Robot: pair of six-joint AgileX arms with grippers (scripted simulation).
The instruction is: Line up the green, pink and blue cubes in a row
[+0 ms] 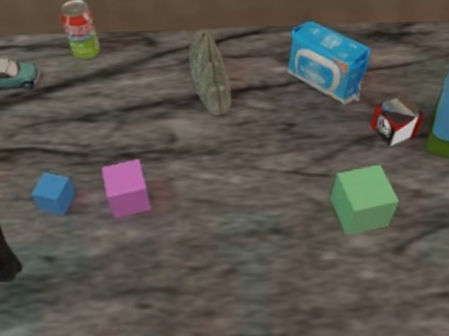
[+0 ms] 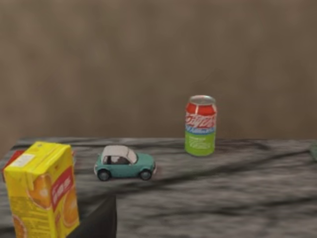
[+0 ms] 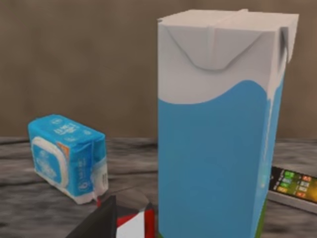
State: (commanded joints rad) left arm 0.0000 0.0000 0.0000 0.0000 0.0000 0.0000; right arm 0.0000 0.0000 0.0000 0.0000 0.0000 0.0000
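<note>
Green cube (image 1: 364, 199) is sitting well apart from pink cube (image 1: 125, 188) & blue cube (image 1: 53, 193); long carry is risking slip. Can't tell either pincer's state.

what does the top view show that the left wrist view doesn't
Only the top view: the blue cube, pink cube and green cube on the table, not yet in a row; also a blue-and-white soft packet, a small red, white and black box and a ribbed grey-green object.

Only the left wrist view: a yellow juice carton.

Both: the teal toy car and the red-and-green can.
</note>
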